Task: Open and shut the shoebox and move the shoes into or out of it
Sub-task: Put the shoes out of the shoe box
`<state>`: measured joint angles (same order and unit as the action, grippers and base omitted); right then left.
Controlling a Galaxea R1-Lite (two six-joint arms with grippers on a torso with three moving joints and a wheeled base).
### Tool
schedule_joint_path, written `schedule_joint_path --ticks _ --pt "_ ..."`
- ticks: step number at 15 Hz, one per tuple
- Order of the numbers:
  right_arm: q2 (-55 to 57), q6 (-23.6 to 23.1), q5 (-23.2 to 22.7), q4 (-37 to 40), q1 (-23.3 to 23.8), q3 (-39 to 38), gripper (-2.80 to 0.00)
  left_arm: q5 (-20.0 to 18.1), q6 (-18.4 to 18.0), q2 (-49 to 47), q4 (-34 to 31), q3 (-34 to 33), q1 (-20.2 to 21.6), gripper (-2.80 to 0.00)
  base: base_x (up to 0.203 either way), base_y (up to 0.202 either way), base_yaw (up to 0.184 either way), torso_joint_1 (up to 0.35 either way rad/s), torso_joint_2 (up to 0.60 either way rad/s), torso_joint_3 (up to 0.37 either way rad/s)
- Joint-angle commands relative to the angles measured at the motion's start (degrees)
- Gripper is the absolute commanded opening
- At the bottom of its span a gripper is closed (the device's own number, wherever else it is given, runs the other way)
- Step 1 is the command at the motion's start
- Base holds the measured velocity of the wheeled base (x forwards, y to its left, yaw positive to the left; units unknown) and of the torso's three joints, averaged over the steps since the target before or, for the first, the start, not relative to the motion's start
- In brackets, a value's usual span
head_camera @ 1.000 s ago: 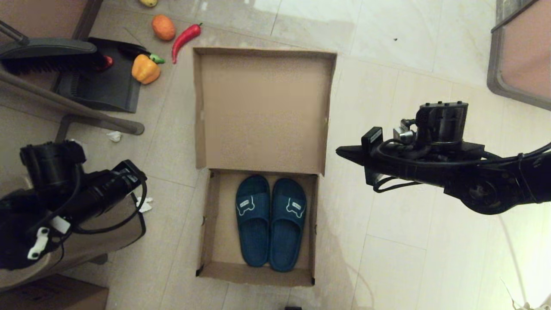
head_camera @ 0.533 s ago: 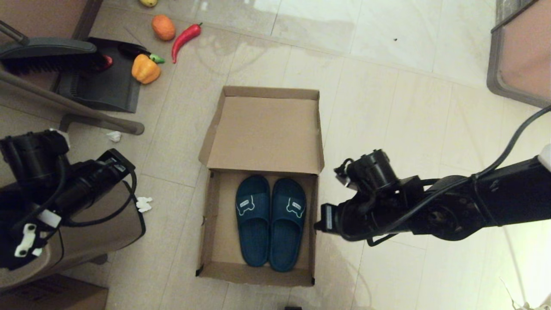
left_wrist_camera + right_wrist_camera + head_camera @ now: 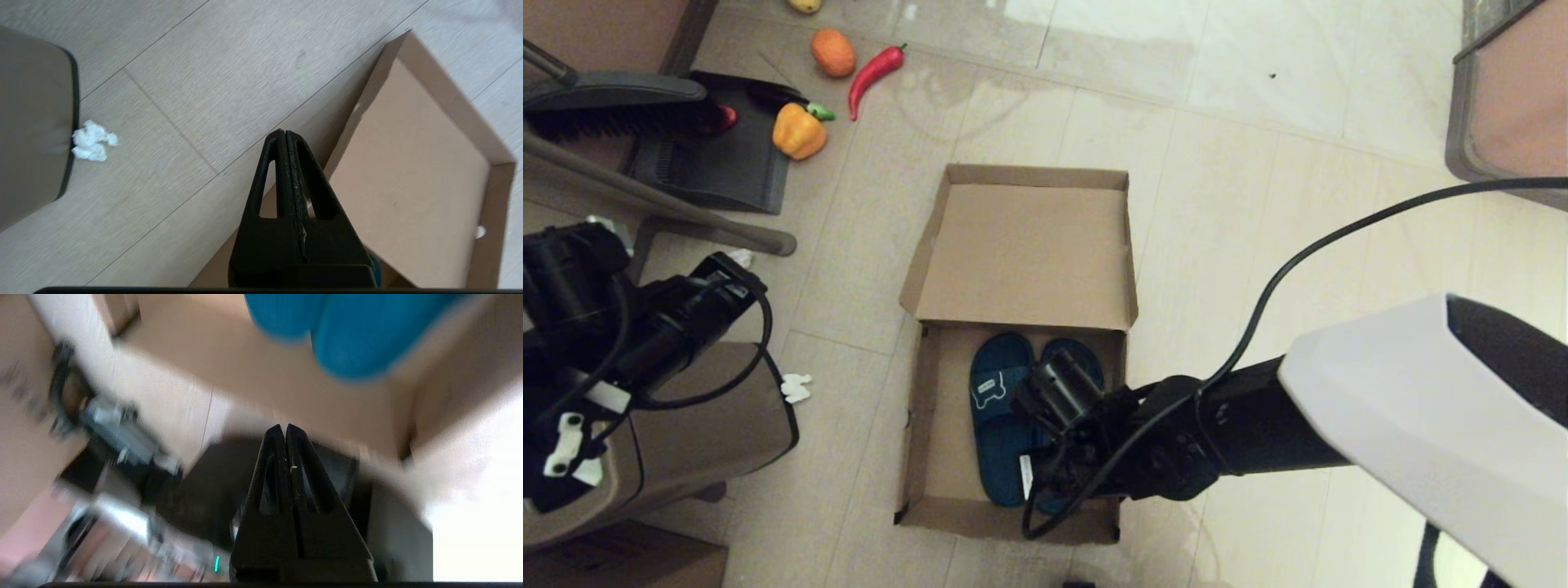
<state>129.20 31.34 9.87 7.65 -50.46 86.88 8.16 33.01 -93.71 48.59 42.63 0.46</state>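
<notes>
Reaching over the open shoebox (image 3: 915, 425) on the floor, the right tool (image 3: 284, 430) is seen pressed shut, empty. The shoes (image 3: 996, 408) lie inside: likely light, flexible rubber, best pinched at a strap. The left tool (image 3: 284, 136) is parked left, closed, empty.

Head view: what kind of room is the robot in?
Probably a room in a home, set up for tidying practice. The shoebox sits on a tiled floor, with a broom and dustpan at the left and toy-like vegetables such as a red chili scattered nearby.
</notes>
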Motion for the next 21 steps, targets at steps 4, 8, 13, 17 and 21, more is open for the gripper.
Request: schedule_joint_path --ticks 4,8,13,17,21 --pt "11.2 0.0 6.6 2.0 -3.9 9.5 -2.80 -0.1 1.9 -2.1 0.7 1.0 -0.3 -2.80 0.000 0.000 0.000 0.000 0.00 0.000" --pt "14.4 0.0 9.5 2.2 -3.8 12.4 -2.80 -0.1 2.3 -2.8 0.8 2.8 -0.3 -2.80 0.000 0.000 0.000 0.000 0.00 0.000" --pt "17.8 -0.2 14.3 3.6 -1.1 18.6 0.00 -0.2 3.2 -3.2 0.8 3.9 -0.4 -2.80 0.000 0.000 0.000 0.000 0.00 0.000" --pt "21.1 -1.8 15.7 3.6 1.8 24.6 0.00 0.0 4.2 -2.8 0.7 3.4 -0.4 -2.80 0.000 0.000 0.000 0.000 0.00 0.000" --pt "23.2 -4.7 16.9 0.7 3.4 26.2 0.00 0.1 4.2 -1.2 0.7 3.0 -0.4 -2.80 0.000 0.000 0.000 0.000 0.00 0.000"
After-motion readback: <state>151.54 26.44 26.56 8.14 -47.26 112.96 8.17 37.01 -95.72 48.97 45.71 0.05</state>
